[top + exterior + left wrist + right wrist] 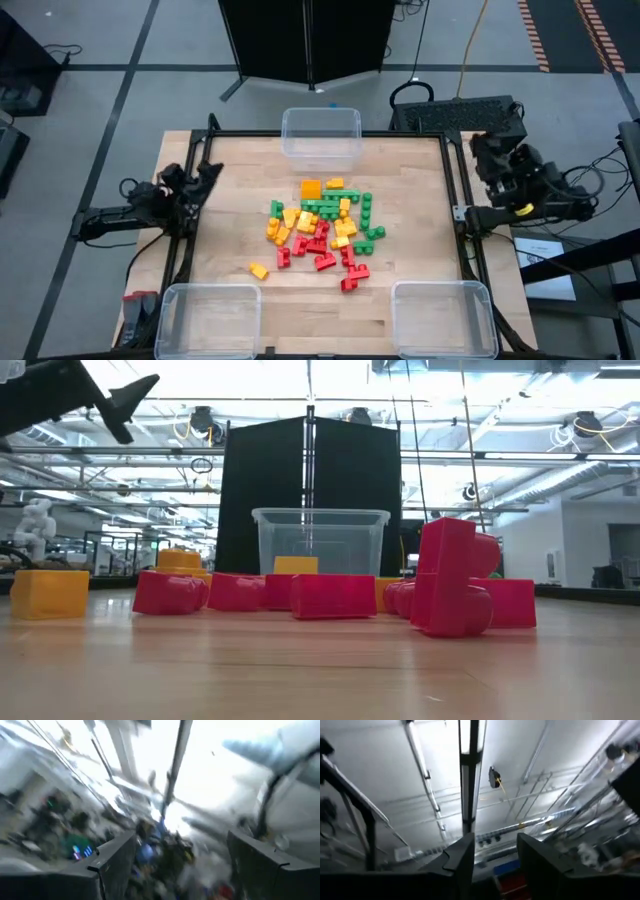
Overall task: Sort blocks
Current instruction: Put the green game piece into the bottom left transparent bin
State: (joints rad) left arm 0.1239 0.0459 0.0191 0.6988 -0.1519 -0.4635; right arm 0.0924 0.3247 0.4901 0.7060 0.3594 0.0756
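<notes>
The blocks lie in a loose heap of green, red and yellow-orange bricks at the middle of the wooden table; one yellow block rests apart, nearer the front left. In the low view most red blocks rest flat on the wood, but one at the right stands on its end. My left gripper stands at the table's left edge, tipped upward, open and holding nothing. My right gripper is raised beyond the table's right edge, pointing up at the ceiling, its fingers apart with nothing between them.
Three clear bins stand on the table: one at the middle of the far edge, one at the near left corner, and one at the near right corner. A black frame runs along the table's sides. Bare wood surrounds the heap.
</notes>
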